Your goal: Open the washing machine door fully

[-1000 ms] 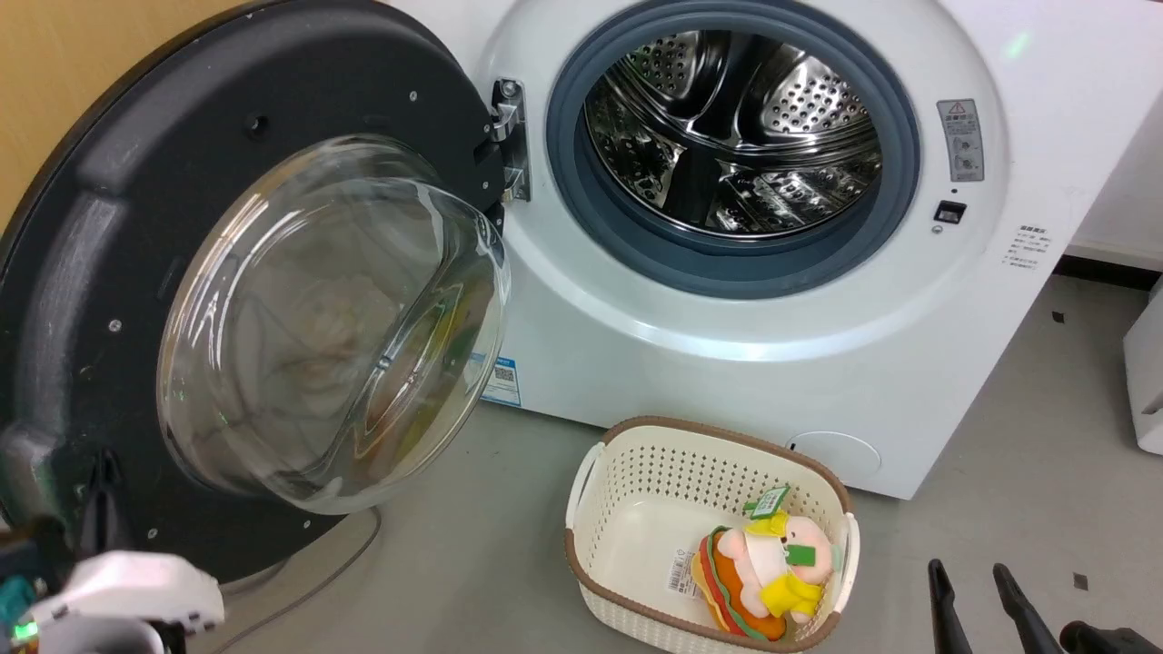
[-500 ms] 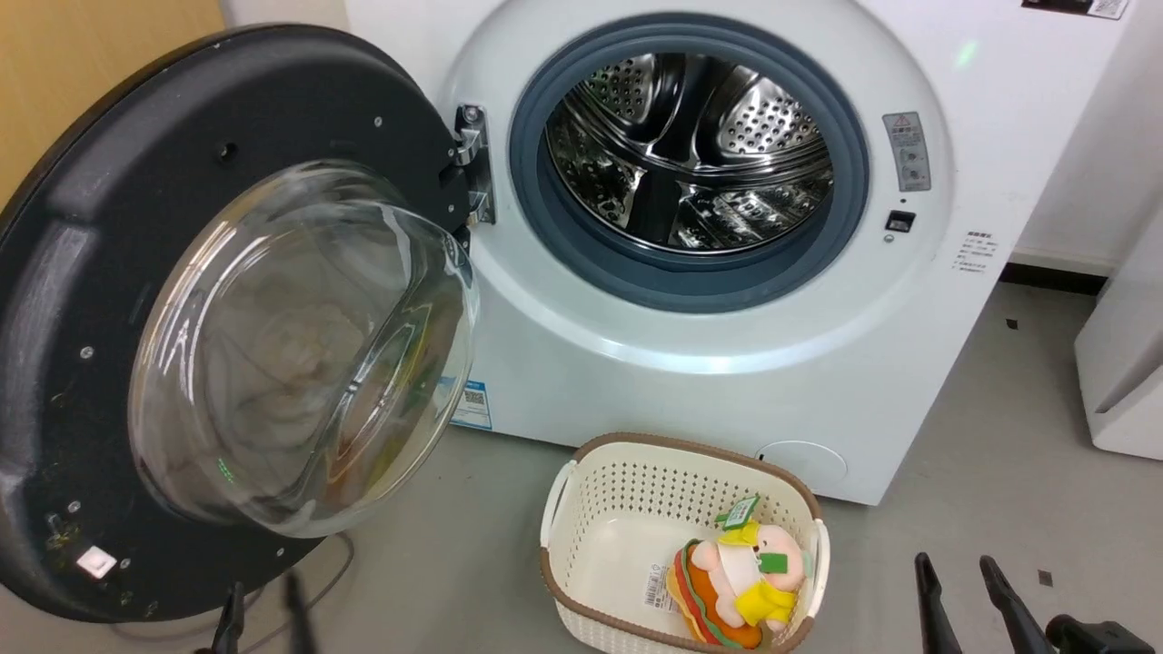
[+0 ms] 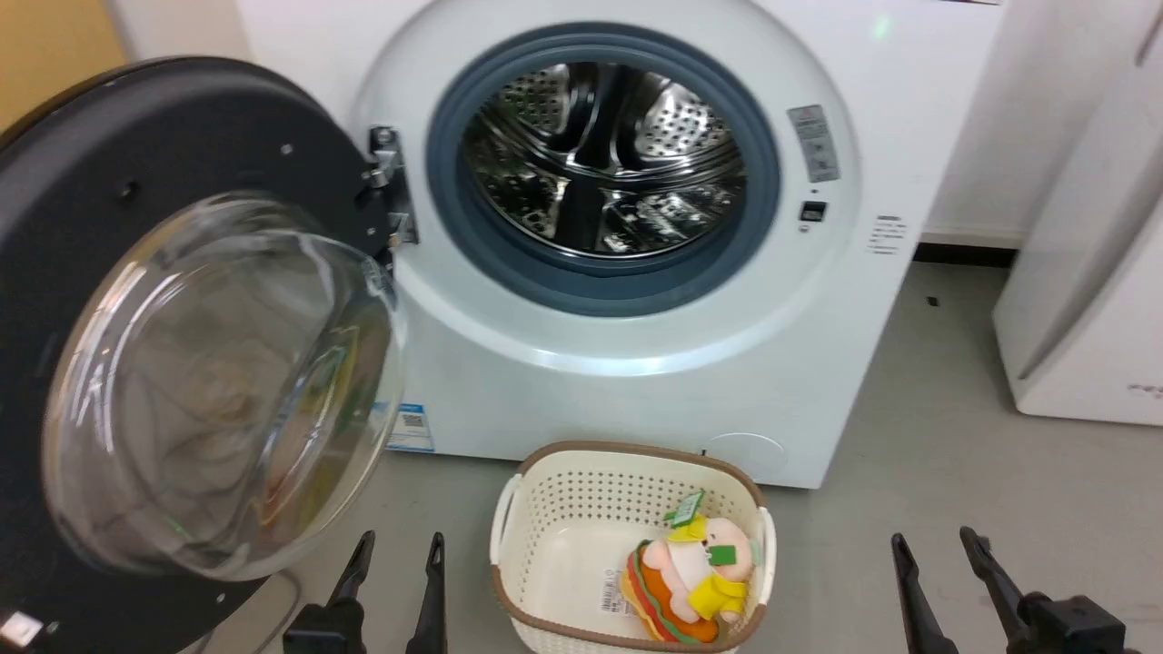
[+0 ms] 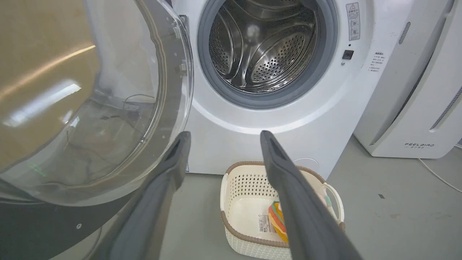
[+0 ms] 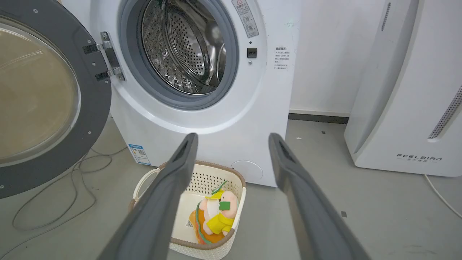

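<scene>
The washing machine door [image 3: 182,136], a black disc with a bulging clear glass bowl [image 3: 218,391], stands swung wide open to the left of the white washing machine [image 3: 636,381]. Its steel drum [image 3: 600,154] and grey gasket are exposed. My left gripper [image 3: 400,545] is open at the bottom of the head view, just right of the bowl and apart from it, holding nothing. In the left wrist view the left gripper [image 4: 224,134] frames the machine's front, with the door [image 4: 108,108] on the left. My right gripper [image 3: 934,538] is open over the floor at the lower right, as the right wrist view [image 5: 232,136] confirms.
A cream perforated basket [image 3: 545,509] holding a plush toy [image 3: 695,581] sits on the grey floor in front of the machine. A white FEELBIRD appliance [image 3: 1090,300] stands at the right. A cable [image 5: 54,202] lies on the floor under the door.
The camera has swung, shifting everything leftward in the picture. My left gripper has left the door's lower edge and moved right, to the bottom of the view. The door stays wide open.
</scene>
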